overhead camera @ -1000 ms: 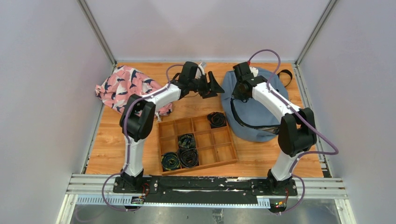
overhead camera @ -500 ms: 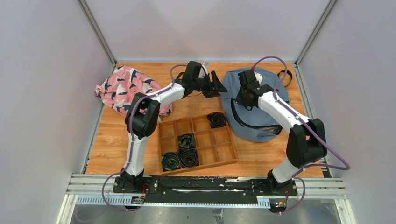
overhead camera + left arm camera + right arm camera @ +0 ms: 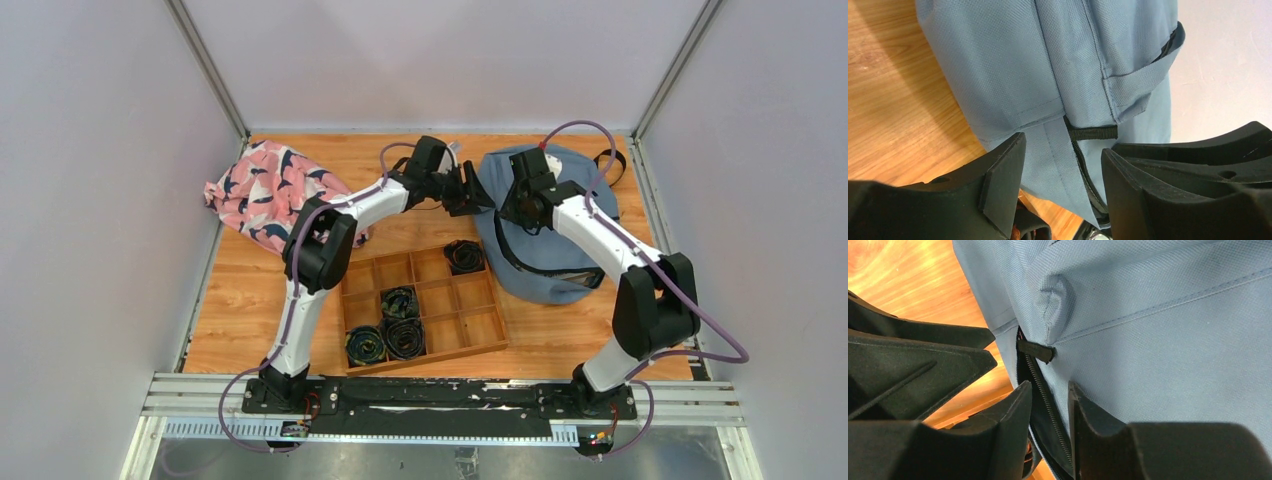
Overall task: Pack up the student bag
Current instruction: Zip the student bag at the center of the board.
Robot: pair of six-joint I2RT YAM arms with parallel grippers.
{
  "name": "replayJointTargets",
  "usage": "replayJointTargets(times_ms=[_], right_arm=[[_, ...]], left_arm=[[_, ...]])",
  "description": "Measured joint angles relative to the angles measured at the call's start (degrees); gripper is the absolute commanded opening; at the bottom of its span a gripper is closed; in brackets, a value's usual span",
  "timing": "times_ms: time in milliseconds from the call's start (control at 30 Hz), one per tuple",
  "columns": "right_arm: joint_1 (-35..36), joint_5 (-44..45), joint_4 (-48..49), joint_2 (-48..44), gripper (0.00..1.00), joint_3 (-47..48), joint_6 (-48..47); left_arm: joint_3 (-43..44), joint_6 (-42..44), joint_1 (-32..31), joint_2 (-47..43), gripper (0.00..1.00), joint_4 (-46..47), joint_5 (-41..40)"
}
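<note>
The slate-blue student bag (image 3: 560, 250) lies flat at the right of the table, and both grippers meet at its left edge. My left gripper (image 3: 478, 192) stands open in the left wrist view (image 3: 1063, 175), straddling a blue fabric flap and the dark zipper (image 3: 1083, 170) below a black webbing tab (image 3: 1093, 133). My right gripper (image 3: 505, 207) is open by a narrow gap (image 3: 1050, 432), with the zipper tape (image 3: 1045, 400) running between its fingers and not pinched. The left gripper's black fingers (image 3: 923, 360) show beside it.
A wooden compartment tray (image 3: 470, 325) sits just in front of the bag's left edge, holding several dark rolled items, one (image 3: 463, 256) close to the grippers. A pink patterned cloth (image 3: 265, 190) lies at the back left. Walls enclose the table.
The left arm has reached right to the bag's left edge. The right gripper has stayed near that same edge, and its shut jaws have parted slightly.
</note>
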Motion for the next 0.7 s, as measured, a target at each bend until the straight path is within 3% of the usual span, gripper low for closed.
replayJointTargets(times_ms=[600, 700], right_arm=[[-2.5, -3.2, 1.3, 5.1, 0.30, 2.0, 5.5], [-3.4, -3.3, 1.4, 6.2, 0.18, 3.3, 6.1]], left_arm=[[0.0, -0.9, 0.1, 1.1, 0.59, 0.3, -0.3], [0.0, -1.0, 0.0, 1.1, 0.59, 0.5, -0.3]])
